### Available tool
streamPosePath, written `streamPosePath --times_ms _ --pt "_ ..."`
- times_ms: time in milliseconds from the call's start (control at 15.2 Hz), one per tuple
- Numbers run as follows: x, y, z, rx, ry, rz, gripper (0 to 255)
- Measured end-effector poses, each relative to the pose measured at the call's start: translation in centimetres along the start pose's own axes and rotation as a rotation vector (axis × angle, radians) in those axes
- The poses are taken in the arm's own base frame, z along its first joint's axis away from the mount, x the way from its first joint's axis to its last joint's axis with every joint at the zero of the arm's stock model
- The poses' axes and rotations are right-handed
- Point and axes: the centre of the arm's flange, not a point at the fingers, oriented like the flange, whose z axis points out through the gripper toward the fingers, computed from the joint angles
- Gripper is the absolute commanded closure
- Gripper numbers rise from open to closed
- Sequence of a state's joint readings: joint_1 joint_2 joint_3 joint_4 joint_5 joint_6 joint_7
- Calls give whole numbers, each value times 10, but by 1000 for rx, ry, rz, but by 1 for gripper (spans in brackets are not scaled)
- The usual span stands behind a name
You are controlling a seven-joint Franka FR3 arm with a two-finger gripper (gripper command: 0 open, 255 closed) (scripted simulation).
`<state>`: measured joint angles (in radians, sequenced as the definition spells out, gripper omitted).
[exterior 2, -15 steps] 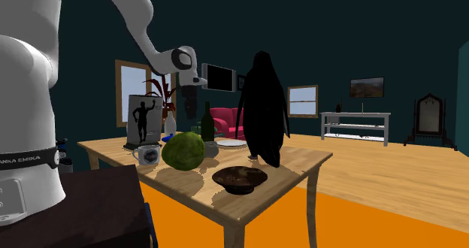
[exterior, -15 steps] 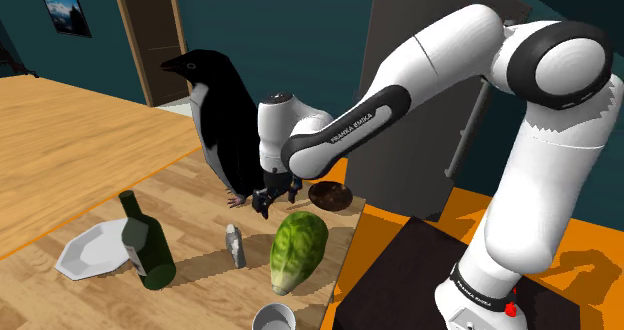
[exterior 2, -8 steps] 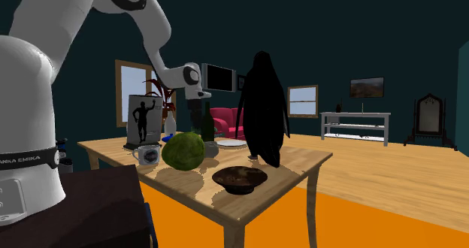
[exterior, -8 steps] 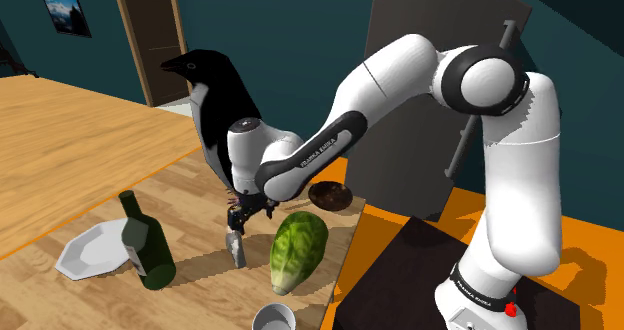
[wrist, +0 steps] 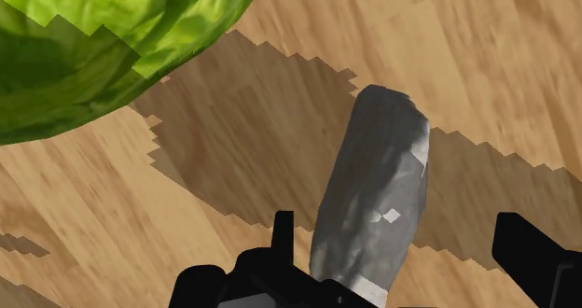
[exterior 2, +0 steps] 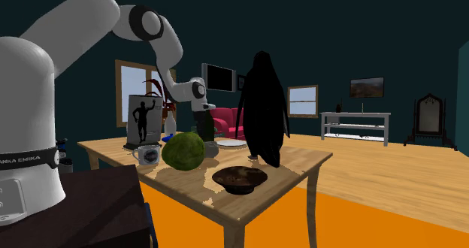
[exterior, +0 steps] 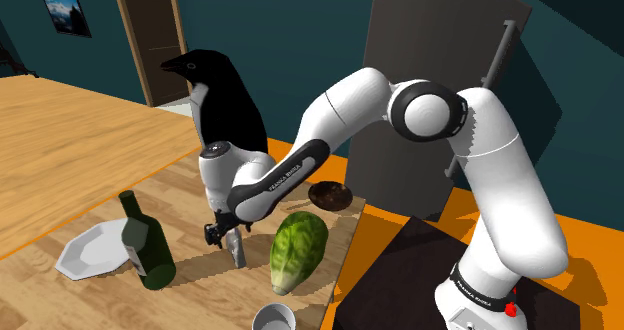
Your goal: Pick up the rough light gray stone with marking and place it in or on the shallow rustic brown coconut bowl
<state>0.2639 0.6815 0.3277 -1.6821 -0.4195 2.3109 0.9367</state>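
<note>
Comes lower than half a second before, with the gripper (exterior: 222, 235) now down at the grey stone (exterior: 238, 255) in the lower middle of the shoulder view, just left of the green cabbage (exterior: 298, 250). Holds the fingers wide, stone between them, not clasped. Covers the stone's top in that view. Farther back, brown bowl (exterior: 330, 194) near the table edge, well apart.

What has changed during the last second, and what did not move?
The arm swung down toward the shoulder view's left, bringing the open gripper around the grey stone; its fingers stand apart on either side, nothing grasped yet. The stone, cabbage, bowl, bottle, plate and penguin stayed put.
</note>
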Motion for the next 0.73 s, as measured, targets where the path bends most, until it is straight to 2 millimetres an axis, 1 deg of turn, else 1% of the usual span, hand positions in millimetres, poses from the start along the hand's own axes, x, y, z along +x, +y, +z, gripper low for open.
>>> streamPosePath --times_ms 462,726 --pt "3 -5 37 -1 1 1 0" --pt "3 -4 40 -1 1 1 0"
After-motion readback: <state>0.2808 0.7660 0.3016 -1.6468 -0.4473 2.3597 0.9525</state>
